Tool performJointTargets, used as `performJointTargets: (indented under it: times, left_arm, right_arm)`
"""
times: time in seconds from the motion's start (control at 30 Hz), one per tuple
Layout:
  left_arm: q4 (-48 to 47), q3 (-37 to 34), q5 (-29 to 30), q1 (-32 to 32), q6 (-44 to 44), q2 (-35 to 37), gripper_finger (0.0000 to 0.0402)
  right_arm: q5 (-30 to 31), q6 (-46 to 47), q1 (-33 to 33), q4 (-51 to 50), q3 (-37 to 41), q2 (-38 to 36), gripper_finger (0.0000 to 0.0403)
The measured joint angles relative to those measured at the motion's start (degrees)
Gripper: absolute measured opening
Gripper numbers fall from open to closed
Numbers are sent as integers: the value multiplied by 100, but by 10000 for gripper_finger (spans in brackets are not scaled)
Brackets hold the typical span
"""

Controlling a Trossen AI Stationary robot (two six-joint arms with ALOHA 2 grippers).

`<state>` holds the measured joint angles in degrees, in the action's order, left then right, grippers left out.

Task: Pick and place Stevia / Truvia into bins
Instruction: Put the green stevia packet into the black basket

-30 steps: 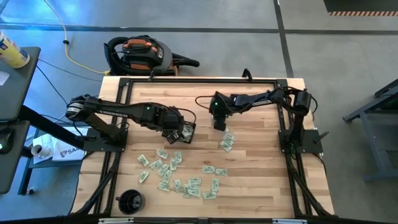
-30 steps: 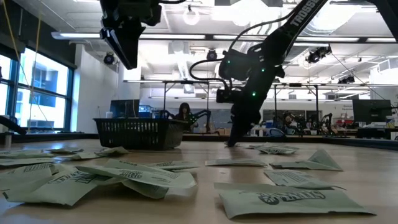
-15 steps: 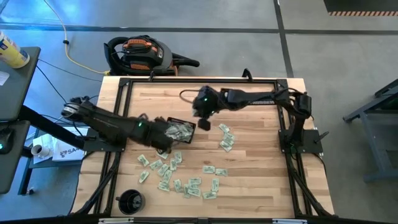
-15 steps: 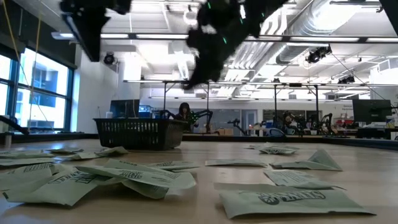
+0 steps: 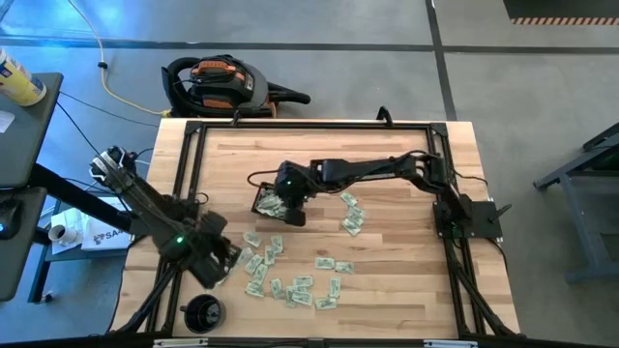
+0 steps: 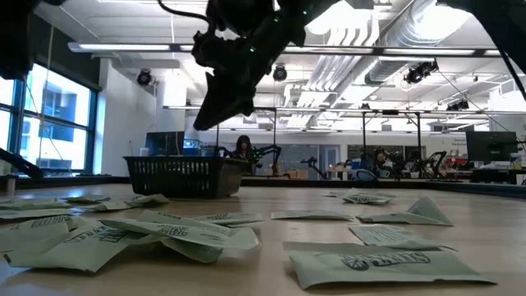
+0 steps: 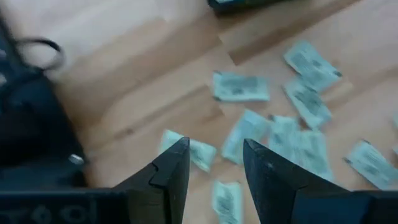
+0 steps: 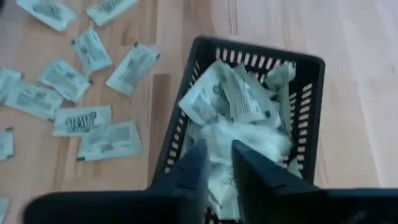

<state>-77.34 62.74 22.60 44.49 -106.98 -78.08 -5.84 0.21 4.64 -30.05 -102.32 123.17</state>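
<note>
Now my right gripper point(image 8: 214, 163) is hanging over the black tray point(image 8: 309, 93), having carried across; whether its nearly closed fingers are pinching a sachet, I cannot tell. My left gripper point(image 7: 214, 168), swung away, is hovering open above the loose sachets point(image 7: 240, 86).

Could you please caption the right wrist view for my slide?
Right pincer poised over the black mesh tray heaped with Stevia sachets.

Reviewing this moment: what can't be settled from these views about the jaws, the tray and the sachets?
- Right gripper over the black tray: whether a sachet sits between its jaws is unclear; the heap of sachets lies directly behind.
- Tray contents count: in the high view the right arm covers part of it.
- Left gripper: motion blur hides which sachet it targets.
- Sachet print: too small from above.
</note>
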Motion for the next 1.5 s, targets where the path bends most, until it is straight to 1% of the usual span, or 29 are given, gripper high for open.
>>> performJointTargets:
  times: [0.07,0.17,0.3,0.4,0.47,0.57,0.63,0.7,0.73,0.77,0.83,0.9,1.0,1.1,1.17,1.27,1.33,1.5]
  left_arm:
    - [157,0,1,138,-162,0,184]
    - [162,0,2,284,-426,0,184]
    - [203,0,41,319,-426,-57,184]
    - [216,2,214,311,-390,-107,184]
    - [217,-5,197,312,-277,-138,184]
    - [360,-192,-12,288,-21,-125,184]
    - [371,-413,-605,144,-40,-125,184]
    - [353,-746,-1567,-84,-273,-83,184]
    - [358,-920,-2015,-207,-424,-67,184]
    - [420,-1104,-2335,-328,-597,-61,184]
    - [761,-1410,-2614,-501,-897,-55,184]
    - [1418,-1640,-2549,-644,-1144,-52,184]
    - [2410,-1937,-2132,-672,-1404,-50,184]
    - [2968,-2182,-1643,-659,-1943,-50,184]
    - [3007,-2309,-1475,-666,-2262,-50,184]
    - [2892,-2413,-1521,-661,-2539,-52,184]
    - [2928,-2435,-1620,-661,-2612,-52,184]
    - [2883,-2435,-1640,-664,-2697,-100,184]
  right_arm:
    - [35,-4,-13,-243,-229,49,103]
    - [252,-13,-15,-653,-547,42,162]
    - [574,-203,-15,-2211,-967,37,229]
    - [981,-433,-11,-3271,-872,29,256]
    - [1112,-450,1,-3686,-627,29,262]
    - [987,-370,21,-3665,-4,-90,263]
    - [940,-249,8,-3444,449,-261,263]
    - [1053,35,7,-3267,854,-475,263]
    - [1207,209,5,-3173,1025,-594,263]
    - [1399,408,2,-3095,1191,-715,263]
    - [1819,816,15,-2992,1451,-981,263]
    - [2277,1228,57,-2912,1630,-1255,263]
    - [3081,1967,143,-3091,1696,-1562,264]
    - [3721,2455,235,-3223,1696,-1855,264]
    - [3877,2578,307,-3171,1687,-2023,264]
    - [3976,2674,414,-3150,1685,-2169,264]
    - [4006,2656,479,-3151,1685,-2204,264]
    - [4007,2545,630,-3065,1691,-2213,264]
